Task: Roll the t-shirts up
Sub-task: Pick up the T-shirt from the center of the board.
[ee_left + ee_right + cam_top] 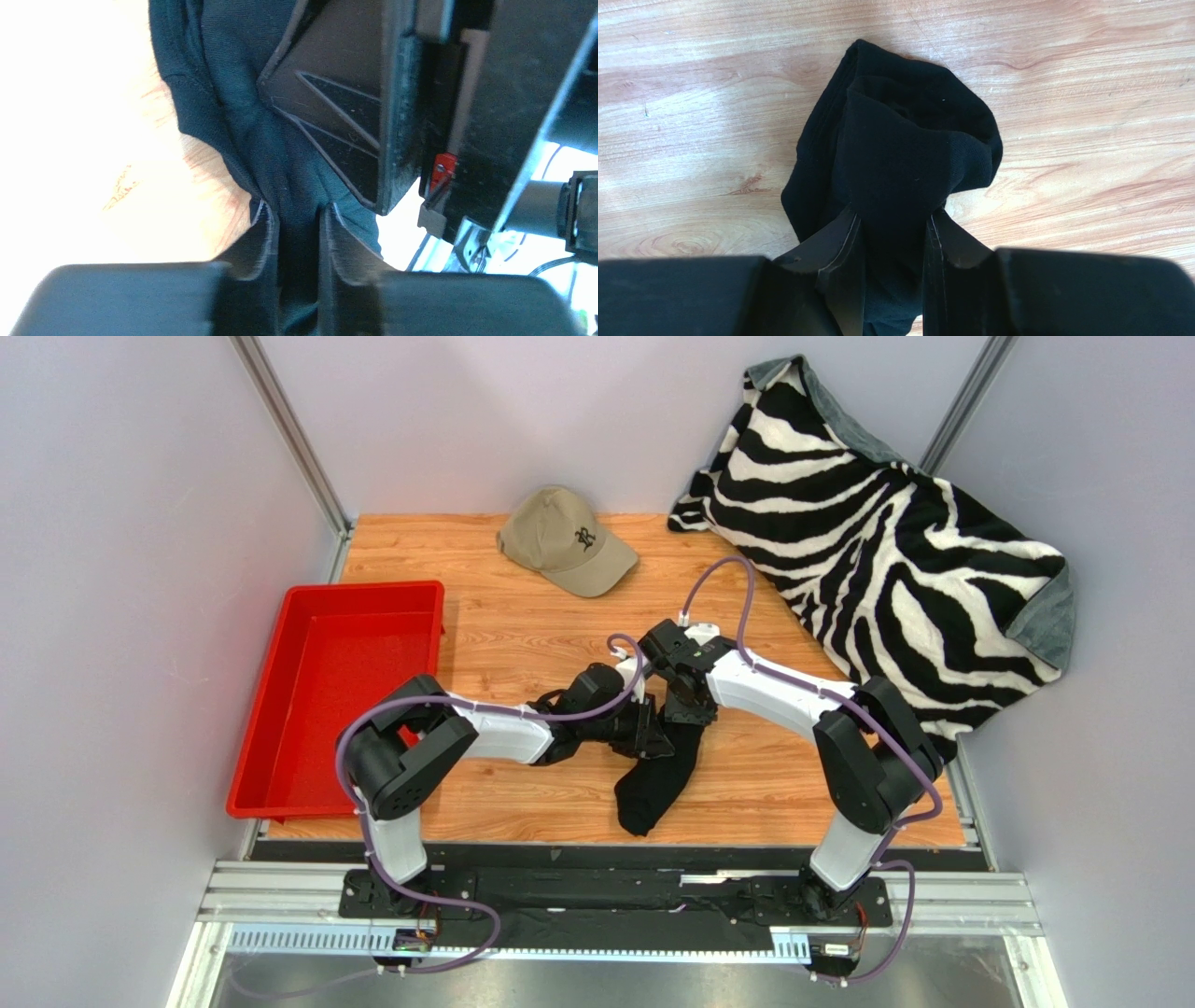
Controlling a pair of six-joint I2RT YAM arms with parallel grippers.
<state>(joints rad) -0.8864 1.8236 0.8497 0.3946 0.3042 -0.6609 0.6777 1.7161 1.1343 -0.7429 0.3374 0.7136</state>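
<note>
- The shirt [652, 784] lies bunched at the middle of the table [758, 787], with a loose tail trailing toward 6 o'clock.
- The left gripper [296, 213] is clamped on a fold of the shirt.
- The right gripper [892, 224], just beside it at 3 o'clock, pinches the same bundle, probably to hold it steady between them for rolling.
- The tray [365, 590] at 9 o'clock, cap [568, 539] at 12 and blanket [870, 546] at 2 all lie apart from the shirt.

place: robot lab cell | signs: plain grey enclosure walls [126, 546], aluminium mounting rail [281, 899], wooden tabletop [491, 651]

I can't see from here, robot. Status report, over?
Left gripper shut on the bunched black cotton t-shirt. Right gripper shut on it too. Tan baseball cap lies apart, behind.
</note>
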